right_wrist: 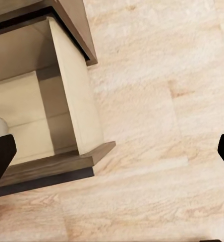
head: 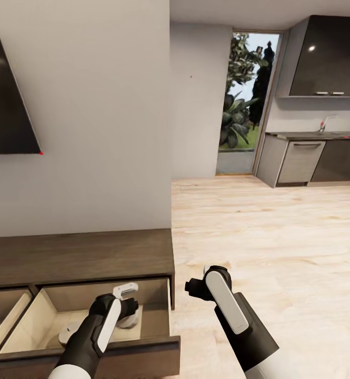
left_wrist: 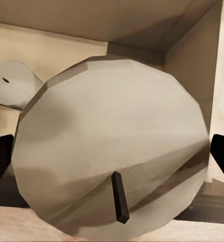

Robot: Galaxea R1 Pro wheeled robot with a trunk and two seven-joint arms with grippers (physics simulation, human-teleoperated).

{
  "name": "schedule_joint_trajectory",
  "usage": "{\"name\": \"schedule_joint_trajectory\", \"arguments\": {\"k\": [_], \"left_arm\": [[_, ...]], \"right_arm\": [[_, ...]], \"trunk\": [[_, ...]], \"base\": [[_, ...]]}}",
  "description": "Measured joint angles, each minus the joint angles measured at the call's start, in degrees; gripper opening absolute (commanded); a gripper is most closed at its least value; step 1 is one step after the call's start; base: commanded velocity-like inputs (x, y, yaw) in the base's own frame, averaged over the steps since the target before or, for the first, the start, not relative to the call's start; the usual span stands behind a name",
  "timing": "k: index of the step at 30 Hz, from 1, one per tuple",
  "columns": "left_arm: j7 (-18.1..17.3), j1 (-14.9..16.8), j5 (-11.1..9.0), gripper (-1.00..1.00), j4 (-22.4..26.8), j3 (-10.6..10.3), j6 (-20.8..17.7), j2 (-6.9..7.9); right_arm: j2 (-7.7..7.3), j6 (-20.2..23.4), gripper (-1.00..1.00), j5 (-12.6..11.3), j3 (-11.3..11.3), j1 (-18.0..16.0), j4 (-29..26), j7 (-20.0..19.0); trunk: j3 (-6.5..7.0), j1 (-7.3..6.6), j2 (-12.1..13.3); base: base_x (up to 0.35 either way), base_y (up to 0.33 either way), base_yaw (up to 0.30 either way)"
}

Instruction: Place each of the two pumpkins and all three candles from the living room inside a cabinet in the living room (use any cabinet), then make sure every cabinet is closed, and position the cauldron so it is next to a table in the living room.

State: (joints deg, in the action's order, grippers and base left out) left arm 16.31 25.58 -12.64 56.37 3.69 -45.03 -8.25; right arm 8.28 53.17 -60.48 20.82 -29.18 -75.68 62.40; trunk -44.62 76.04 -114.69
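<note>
The cabinet [head: 80, 258] stands against the wall with both drawers pulled out, showing pale insides. My left gripper [head: 128, 301] reaches down into the right drawer [head: 159, 347]. In the left wrist view a grey-tan candle [left_wrist: 112, 151] with a dark wick sits between my spread fingertips [left_wrist: 0, 161], and the left gripper [left_wrist: 112, 161] holds it. This candle [head: 132, 318] is held up above the drawer floor. A second candle [left_wrist: 11, 83] lies further along the same drawer [head: 69, 332]. My right gripper [head: 193, 288] hangs open over the floor beside the drawer's corner [right_wrist: 99, 151]. The pumpkins and the cauldron are out of view.
A dark TV [head: 6, 95] hangs on the wall above the cabinet. Light wood floor [head: 269, 242] stretches to the right towards kitchen cupboards [head: 301, 158] and a glass door [head: 246, 105]. The wall's corner [head: 170, 158] ends just above the cabinet's right end.
</note>
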Motion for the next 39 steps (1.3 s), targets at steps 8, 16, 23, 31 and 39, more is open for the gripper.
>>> {"name": "schedule_joint_trajectory", "arguments": {"k": [8,16,23,31,39], "left_arm": [[0.06,-0.01,-0.04,-1.0,-0.12,0.0,1.74,-0.01],[0.04,0.0,0.0,-1.0,-0.32,-0.05,1.96,-0.01],[0.04,0.0,-0.02,-1.0,-0.46,-0.17,2.02,-0.02],[0.04,0.0,0.04,-1.0,-0.47,-0.18,1.97,0.0],[0.04,-0.01,0.04,-1.0,-0.48,-0.17,1.79,0.06]], "right_arm": [[-0.02,0.0,1.0,0.04,-0.07,0.0,-0.05,-0.09],[-0.02,0.01,1.0,0.02,-0.08,0.0,0.0,-0.08],[-0.02,0.0,1.0,0.01,-0.08,0.0,-0.07,-0.06],[-0.02,0.0,1.0,0.01,-0.08,0.0,-0.08,-0.05],[-0.02,0.0,1.0,-0.02,-0.01,0.0,-0.08,-0.07]], "trunk": [[-1.44,1.76,-3.21],[-1.74,2.2,-4.02],[-1.73,2.2,-4.03],[-1.73,2.2,-4.03],[-1.9,2.42,-4.41]], "base": [[0.0,0.0,0.001],[0.0,0.0,0.148],[0.0,-0.106,0.021],[0.075,-0.099,0.015],[0.008,-0.007,0.003]]}}
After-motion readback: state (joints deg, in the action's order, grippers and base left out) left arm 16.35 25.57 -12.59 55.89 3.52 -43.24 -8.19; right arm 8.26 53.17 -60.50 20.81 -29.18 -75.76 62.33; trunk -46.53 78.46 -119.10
